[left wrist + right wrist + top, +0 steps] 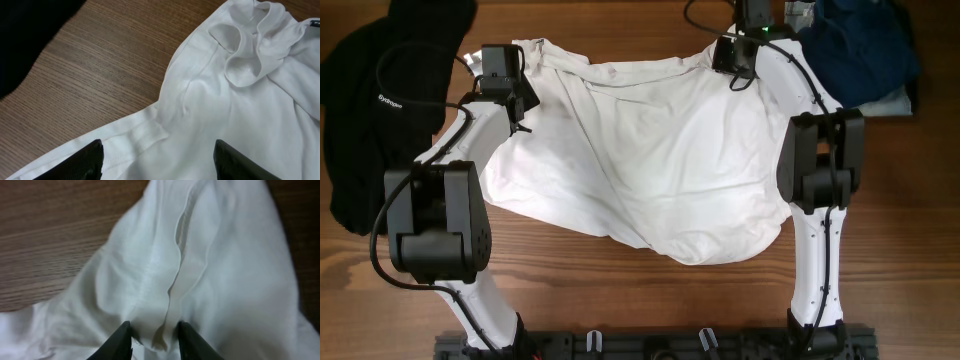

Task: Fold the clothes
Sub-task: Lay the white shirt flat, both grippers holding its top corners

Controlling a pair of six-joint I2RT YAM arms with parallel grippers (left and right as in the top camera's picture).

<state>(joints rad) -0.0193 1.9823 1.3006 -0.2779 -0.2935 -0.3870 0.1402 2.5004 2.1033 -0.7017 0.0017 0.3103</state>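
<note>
A large white T-shirt lies spread and wrinkled across the middle of the wooden table; no lettering shows. My left gripper is at the shirt's far left corner. In the left wrist view its jaws are wide open over the shirt's seam and sleeve, with nothing held. My right gripper is at the shirt's far right corner. In the right wrist view its jaws are part open around a bunched fold of the white shirt. A black garment with small white text lies at the far left.
A dark blue garment lies heaped at the far right corner on something pale. The black garment also shows at the top left of the left wrist view. Bare wood table lies right of and in front of the shirt.
</note>
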